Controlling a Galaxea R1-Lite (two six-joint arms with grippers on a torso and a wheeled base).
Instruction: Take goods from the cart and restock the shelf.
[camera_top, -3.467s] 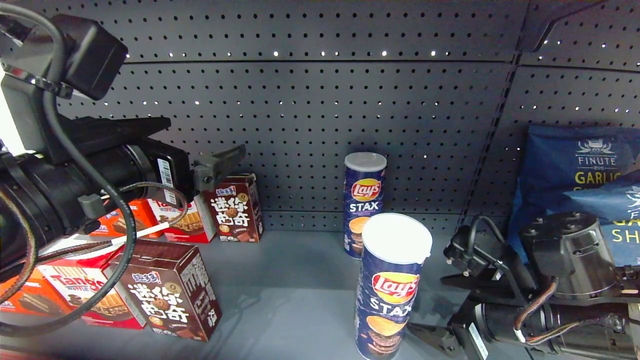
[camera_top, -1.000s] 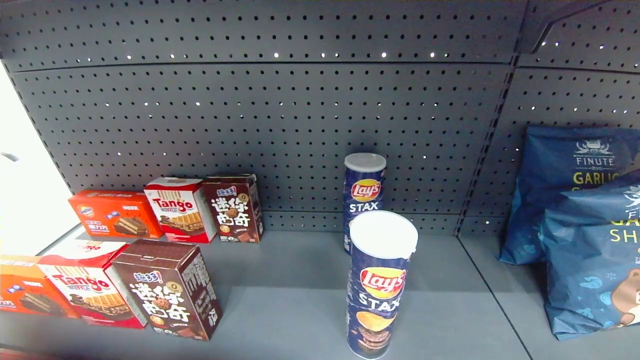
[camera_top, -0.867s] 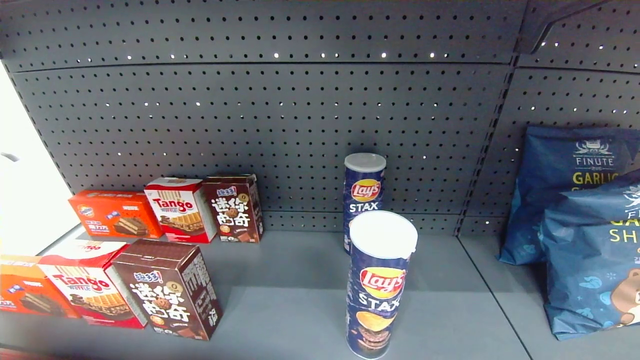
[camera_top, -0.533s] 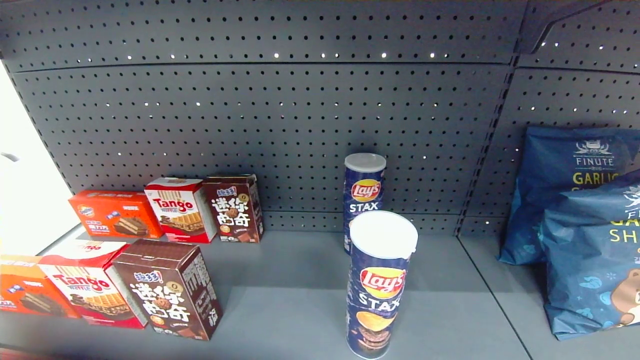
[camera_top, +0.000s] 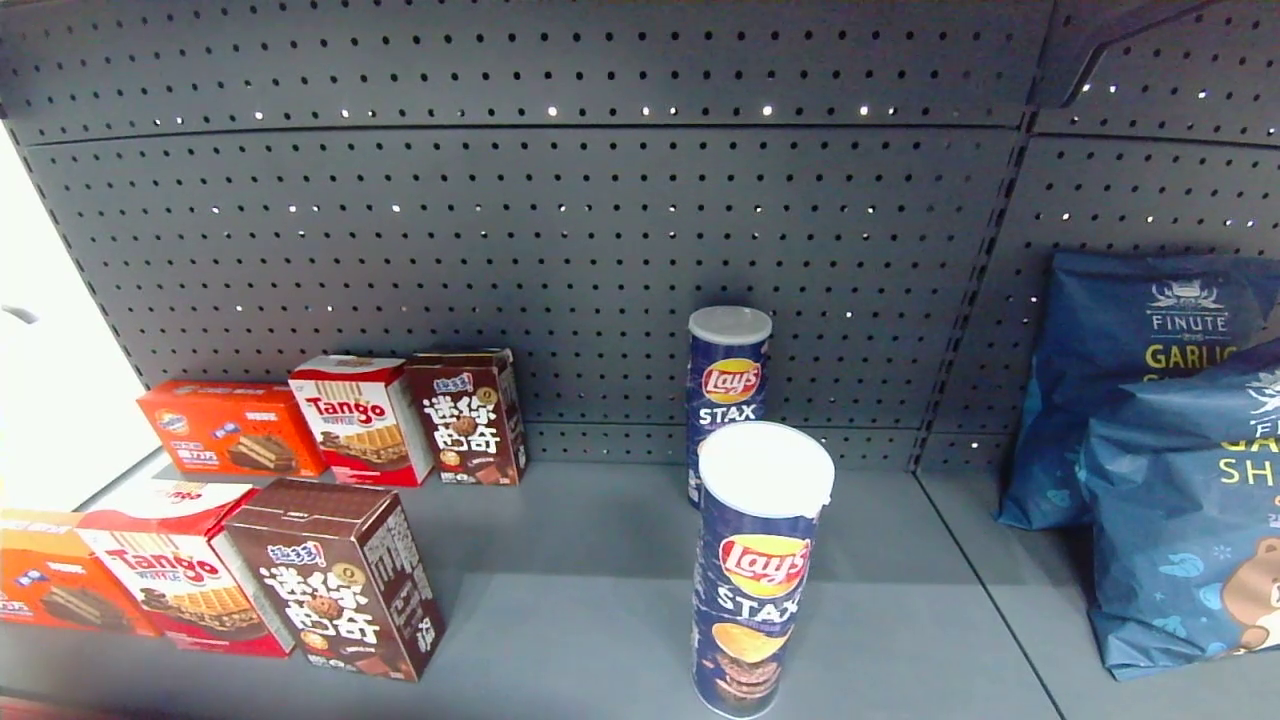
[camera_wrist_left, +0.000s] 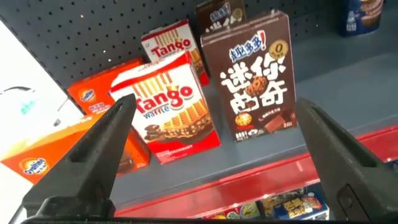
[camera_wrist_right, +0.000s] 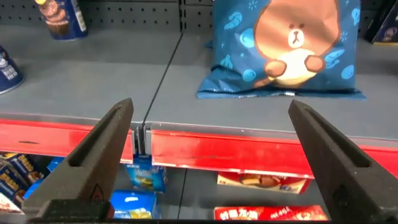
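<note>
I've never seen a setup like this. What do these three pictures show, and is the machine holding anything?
This is a two-armed robot restocking a shop shelf. The wide picture comes from a camera on its head: snack boxes on the left, two chip cans in the middle, one behind the other, and blue bags on the right. The other two pictures come from cameras on its wrists. The dark prongs there belong to the left end effector, facing the boxes, and the right end effector, facing a bear-printed bag. Both are open and hold nothing.

Matt metal shelf; glossy cardboard box; crinkled glossy bag
</note>
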